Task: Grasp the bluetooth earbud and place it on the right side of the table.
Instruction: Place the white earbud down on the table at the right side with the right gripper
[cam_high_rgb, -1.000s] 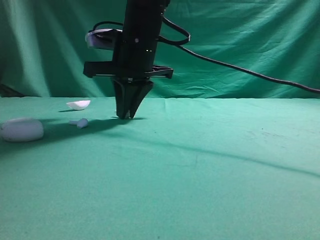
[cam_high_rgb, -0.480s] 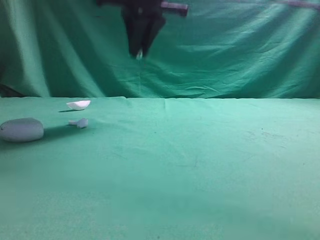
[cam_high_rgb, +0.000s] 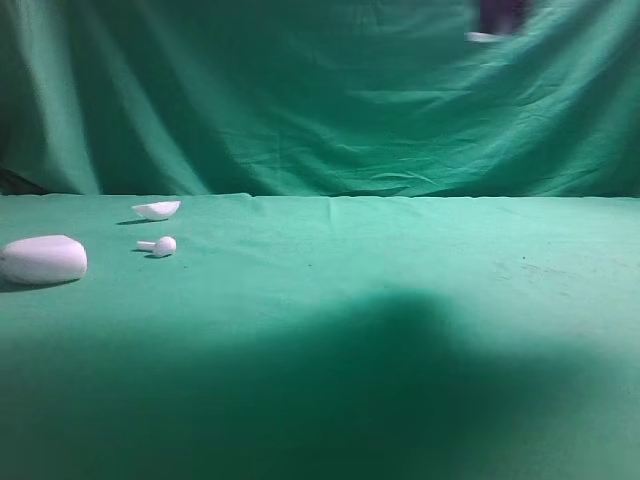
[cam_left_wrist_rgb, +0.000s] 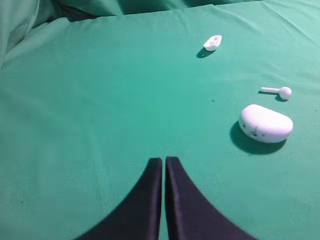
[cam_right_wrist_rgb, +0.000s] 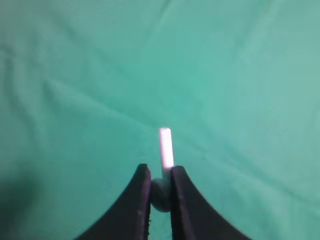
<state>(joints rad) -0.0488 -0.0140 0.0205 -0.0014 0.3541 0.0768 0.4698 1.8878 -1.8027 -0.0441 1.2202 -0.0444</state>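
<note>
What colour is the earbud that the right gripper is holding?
White; the bluetooth earbud shows best in the right wrist view, pinched in the black right gripper.

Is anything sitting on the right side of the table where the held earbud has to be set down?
Nothing visible. The right gripper holds the earbud above bare green cloth; the table shows nothing on its right side. The case and other pieces lie far left.

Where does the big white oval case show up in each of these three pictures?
Exterior high: case on the cloth at the far left edge.
Left wrist: case at the right, below the middle.
Right wrist: not in it.
Shared landmark: the round-headed earbud lying just beside the case.
</note>
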